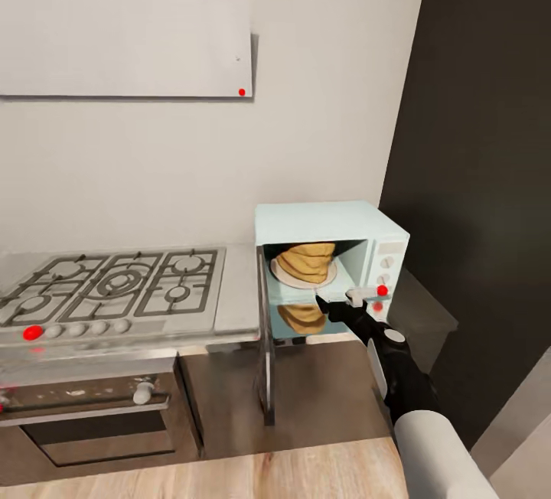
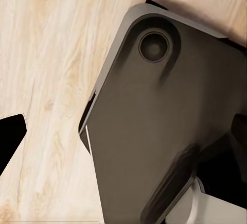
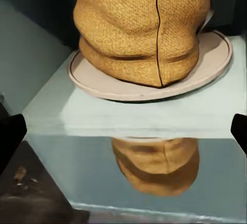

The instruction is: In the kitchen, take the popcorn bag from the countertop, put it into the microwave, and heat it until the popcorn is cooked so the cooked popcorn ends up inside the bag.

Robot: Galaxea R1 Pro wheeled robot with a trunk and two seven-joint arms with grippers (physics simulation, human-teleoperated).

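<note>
The mint-blue microwave (image 1: 360, 227) stands on the grey glossy countertop (image 1: 239, 300), right of the hob. Its door (image 1: 265, 346) is swung open to the left and shows edge-on. Inside, the tan wrinkly popcorn bag (image 1: 308, 260) stands upright on the round pale turntable plate (image 3: 213, 59). In the right wrist view the popcorn bag (image 3: 141, 33) is close ahead and mirrored in the glossy surface below. My right gripper (image 1: 337, 304) hangs just in front of the microwave's opening, open and holding nothing, its fingertips (image 3: 10, 136) wide apart. My left gripper (image 2: 123, 136) is open over the floor.
A gas hob (image 1: 115, 285) with grey grates fills the left of the counter, with a steel oven (image 1: 92, 407) below and a hood (image 1: 122, 44) above. A dark tall panel (image 1: 482, 139) stands right of the microwave. The left wrist view shows my dark base (image 2: 164, 121) on the wooden floor (image 2: 46, 80).
</note>
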